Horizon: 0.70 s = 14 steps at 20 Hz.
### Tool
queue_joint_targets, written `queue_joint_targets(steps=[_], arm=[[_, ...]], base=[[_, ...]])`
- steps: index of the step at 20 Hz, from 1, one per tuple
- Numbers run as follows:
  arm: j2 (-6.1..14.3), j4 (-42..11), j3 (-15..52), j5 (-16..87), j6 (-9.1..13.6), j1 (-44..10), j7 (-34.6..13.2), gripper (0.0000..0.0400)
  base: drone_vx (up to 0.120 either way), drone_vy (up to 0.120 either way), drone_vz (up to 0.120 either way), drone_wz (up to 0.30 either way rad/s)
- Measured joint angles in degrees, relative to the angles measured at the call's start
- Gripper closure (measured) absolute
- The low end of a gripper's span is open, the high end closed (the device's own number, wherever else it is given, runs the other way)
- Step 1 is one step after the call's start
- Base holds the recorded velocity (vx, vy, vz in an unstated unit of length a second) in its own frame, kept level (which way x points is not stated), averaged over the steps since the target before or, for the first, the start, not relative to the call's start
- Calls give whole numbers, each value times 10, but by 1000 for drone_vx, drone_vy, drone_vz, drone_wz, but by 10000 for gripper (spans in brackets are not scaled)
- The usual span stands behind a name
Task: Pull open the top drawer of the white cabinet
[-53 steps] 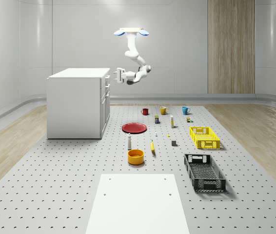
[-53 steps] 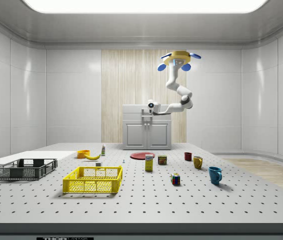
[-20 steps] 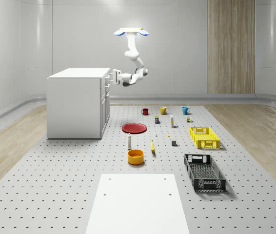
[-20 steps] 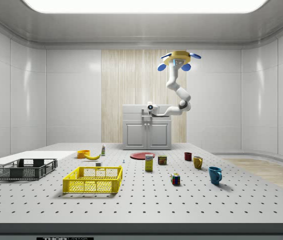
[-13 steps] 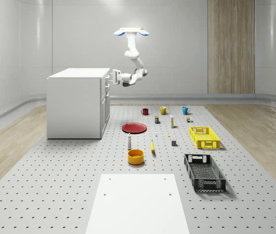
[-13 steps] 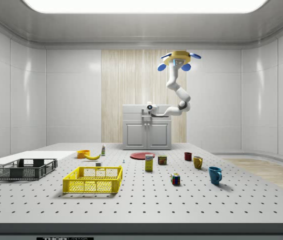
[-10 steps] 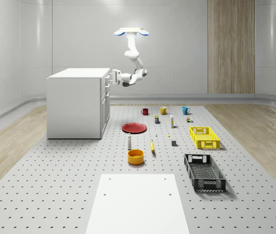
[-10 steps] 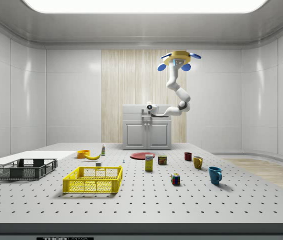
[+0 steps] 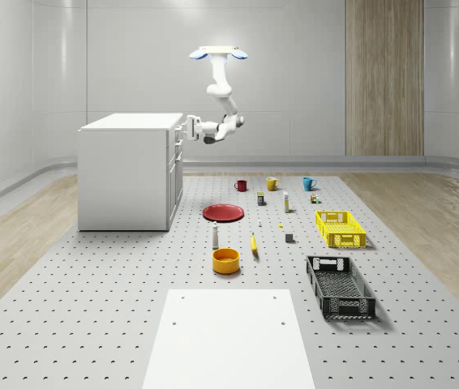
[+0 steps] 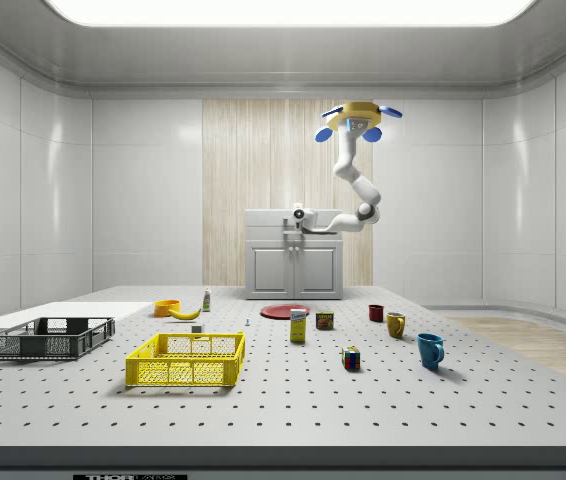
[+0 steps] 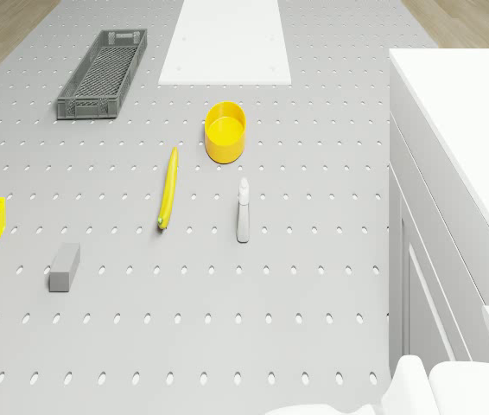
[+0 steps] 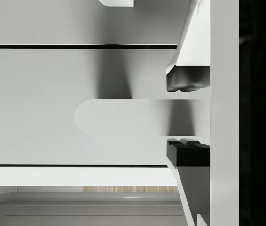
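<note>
Jaws now straddle top drawer handle [image 12: 123, 116]

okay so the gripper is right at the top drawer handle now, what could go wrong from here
1. In the wrist view the gripper has one finger on each side of the drawer handle, with gaps still visible; pulling before closing would likely slip off.
2. The fingers straddle the handle away from its rounded end, so the pull may be off-centre and the top drawer might bind.
3. The drone hovers beside the white cabinet; pulling could drag it toward the cabinet.
</note>
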<state>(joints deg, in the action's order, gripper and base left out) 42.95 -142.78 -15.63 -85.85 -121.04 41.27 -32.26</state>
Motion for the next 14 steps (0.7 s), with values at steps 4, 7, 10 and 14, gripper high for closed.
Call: queue_joint_targets(steps=[4, 7, 10, 14], arm=[[0, 2, 7, 2, 5, -9, -21, 261], [-3, -1, 7, -4, 11, -16, 12, 279], [1, -3, 6, 1, 20, -25, 4, 287], [10, -8, 0, 13, 35, -38, -4, 290]], base=[[0, 0, 0, 0], [0, 0, 0, 0], [0, 0, 0, 0], [0, 0, 0, 0]])
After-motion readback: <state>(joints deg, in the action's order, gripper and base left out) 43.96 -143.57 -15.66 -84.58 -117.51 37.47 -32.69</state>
